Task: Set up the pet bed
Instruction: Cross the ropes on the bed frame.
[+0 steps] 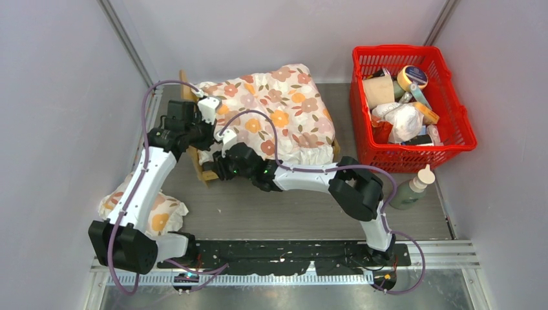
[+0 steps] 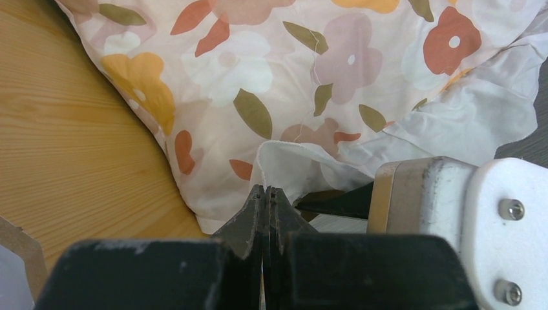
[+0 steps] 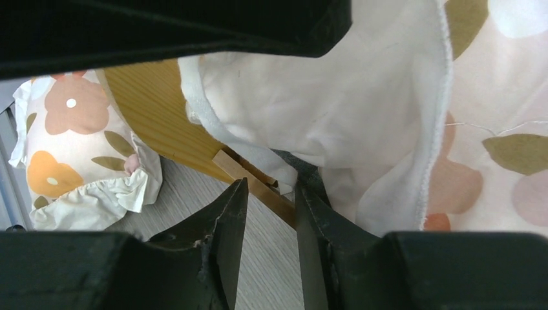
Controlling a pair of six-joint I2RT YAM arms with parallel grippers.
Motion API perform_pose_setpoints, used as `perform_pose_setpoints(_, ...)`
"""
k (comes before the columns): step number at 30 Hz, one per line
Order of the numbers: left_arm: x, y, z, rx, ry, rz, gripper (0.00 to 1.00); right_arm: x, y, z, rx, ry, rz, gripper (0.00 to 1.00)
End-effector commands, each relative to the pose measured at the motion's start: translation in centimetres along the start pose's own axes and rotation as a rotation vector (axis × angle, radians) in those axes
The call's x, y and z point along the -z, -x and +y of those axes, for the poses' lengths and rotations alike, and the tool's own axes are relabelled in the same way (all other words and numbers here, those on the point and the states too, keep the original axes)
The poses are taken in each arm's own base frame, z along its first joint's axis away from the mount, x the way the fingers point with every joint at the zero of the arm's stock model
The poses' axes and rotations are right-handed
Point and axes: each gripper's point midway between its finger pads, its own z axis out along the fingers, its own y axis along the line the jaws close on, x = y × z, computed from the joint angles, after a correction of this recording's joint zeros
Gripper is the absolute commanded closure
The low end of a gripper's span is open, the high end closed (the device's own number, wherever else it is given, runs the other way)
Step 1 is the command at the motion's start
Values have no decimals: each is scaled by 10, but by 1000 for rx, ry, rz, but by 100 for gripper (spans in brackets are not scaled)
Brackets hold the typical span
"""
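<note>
Though most of it is hidden under the cushion [image 1: 278,110], the bed [image 1: 208,173] sits left of centre on the table [image 1: 291,206], just ahead of both arms, with only a wooden corner and a strip of rail showing. It looks light and stiff, bare wood that would likely slide if nudged. I'd take it by a side rail or the headboard edge, where fingers can close across thin board. Its sleeping surface I can't see.

The cushion is the opposite: soft, floppy, thin-hemmed cloth that offers a pinch anywhere along its edge but will probably drag and bunch rather than move as one piece. Near its right side stands a red basket [image 1: 413,155], full of odds and ends. A smaller floral pillow [image 1: 145,210] lies by the left arm's base, and a green bottle [image 1: 413,187] stands just beside the basket's near corner.

The left gripper [image 2: 265,194] has its fingers pressed together, tips at the cushion's hem close to the wood. Whether a fold of cloth is nipped between them, I can't tell. The right gripper [image 3: 271,184] is parted, one finger against the cushion's white underside, with the rail showing through the gap.

The table is grey, wood-grained and smooth-looking, so it should offer the frame little grip. Plain pale walls [image 1: 58,97] close in at left, back and right.
</note>
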Motion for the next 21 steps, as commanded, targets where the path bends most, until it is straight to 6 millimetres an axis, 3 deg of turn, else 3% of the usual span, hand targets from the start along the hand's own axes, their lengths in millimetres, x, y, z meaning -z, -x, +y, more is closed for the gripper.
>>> perform_pose_setpoints(1, 7, 1, 4, 8, 31, -15, 100, 19, 63, 10, 14, -11, -136, 59)
perform_pose_setpoints(9, 7, 3, 4, 11, 32, -20, 100, 9, 66, 12, 58, 4, -152, 58)
perform_pose_setpoints(11, 7, 3, 4, 10, 34, -19, 100, 6, 64, 15, 66, 23, -152, 64)
perform_pose_setpoints(14, 7, 2, 4, 11, 34, -16, 100, 3, 58, 23, 65, 75, -147, 88)
perform_pose_setpoints(15, 8, 2, 3, 12, 33, -15, 100, 2, 56, 24, 56, 81, -141, 91)
perform_pose_setpoints(21, 7, -5, -2, 19, 21, -1, 100, -1, 32, 29, 30, 116, -102, 95)
